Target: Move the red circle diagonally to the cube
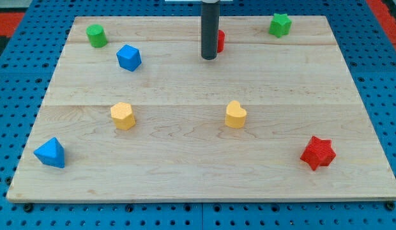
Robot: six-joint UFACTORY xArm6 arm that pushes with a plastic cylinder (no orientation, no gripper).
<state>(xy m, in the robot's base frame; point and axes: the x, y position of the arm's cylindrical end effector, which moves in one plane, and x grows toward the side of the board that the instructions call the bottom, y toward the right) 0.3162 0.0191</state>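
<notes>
The red circle [220, 41] sits near the view's top centre, mostly hidden behind my rod; only its right edge shows. My tip [209, 58] rests on the wooden board [185, 185] just left of and slightly below the red circle, touching or nearly touching it. The blue cube [129, 57] lies to the view's left of my tip, at about the same height in the view.
A green cylinder [96, 35] is at top left, a green star [280, 25] at top right. A yellow hexagon-like block [122, 115] and a yellow heart [236, 114] sit mid-board. A blue triangle-like block [51, 153] is at bottom left, a red star [318, 152] at bottom right.
</notes>
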